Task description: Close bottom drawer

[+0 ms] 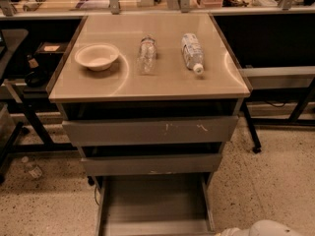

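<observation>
Speckled workshop floor surrounds a low metal cabinet [147, 85] that fills the middle of the frame, with dark benches on either side of it. On its glossy beige top sit a pale bowl [97, 57] at the upper left and two plastic bottles lying on their sides, one clear [146, 54] and one with a white label [192, 52].

Below the top are three grey drawers. The wide drawer [150, 130] with white scratches and the middle drawer [151, 164] sit slightly out. The bottom drawer [153, 205] is pulled far out toward the lower edge of the frame, and its shallow tray looks empty.

Only a white rounded part of the arm [263, 228] shows in the bottom right corner. The gripper is out of view beyond it, so you cannot tell whether it is open or closed.

To close the drawer well, bring the gripper to the centre of the drawer's front edge and push straight toward the cabinet. Keep the push level, since an off-centre push will likely skew the tray on its runners.

No brand or writing is readable. The bottle label shows only a white blur.
</observation>
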`<state>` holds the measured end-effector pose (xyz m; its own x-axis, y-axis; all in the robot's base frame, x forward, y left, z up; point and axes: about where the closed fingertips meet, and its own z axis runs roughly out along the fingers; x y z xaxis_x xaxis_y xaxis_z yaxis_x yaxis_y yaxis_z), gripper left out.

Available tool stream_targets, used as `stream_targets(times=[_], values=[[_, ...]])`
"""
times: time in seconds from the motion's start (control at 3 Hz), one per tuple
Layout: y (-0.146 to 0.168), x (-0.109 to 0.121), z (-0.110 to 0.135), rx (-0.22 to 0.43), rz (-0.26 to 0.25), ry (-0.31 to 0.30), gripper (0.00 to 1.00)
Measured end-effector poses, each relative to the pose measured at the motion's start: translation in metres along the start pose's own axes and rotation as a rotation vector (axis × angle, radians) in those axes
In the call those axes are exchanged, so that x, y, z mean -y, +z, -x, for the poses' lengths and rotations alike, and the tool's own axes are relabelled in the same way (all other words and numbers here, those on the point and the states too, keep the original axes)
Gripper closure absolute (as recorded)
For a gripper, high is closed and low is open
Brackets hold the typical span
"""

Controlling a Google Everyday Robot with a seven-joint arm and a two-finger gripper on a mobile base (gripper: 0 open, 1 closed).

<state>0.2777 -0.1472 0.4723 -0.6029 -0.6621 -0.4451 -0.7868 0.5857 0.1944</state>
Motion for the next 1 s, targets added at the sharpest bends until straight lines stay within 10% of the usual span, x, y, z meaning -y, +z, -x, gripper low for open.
stream_targets(times=[1.0], values=[[0.118,0.042,-0.049,-0.032,-0.065,0.13,1.0]])
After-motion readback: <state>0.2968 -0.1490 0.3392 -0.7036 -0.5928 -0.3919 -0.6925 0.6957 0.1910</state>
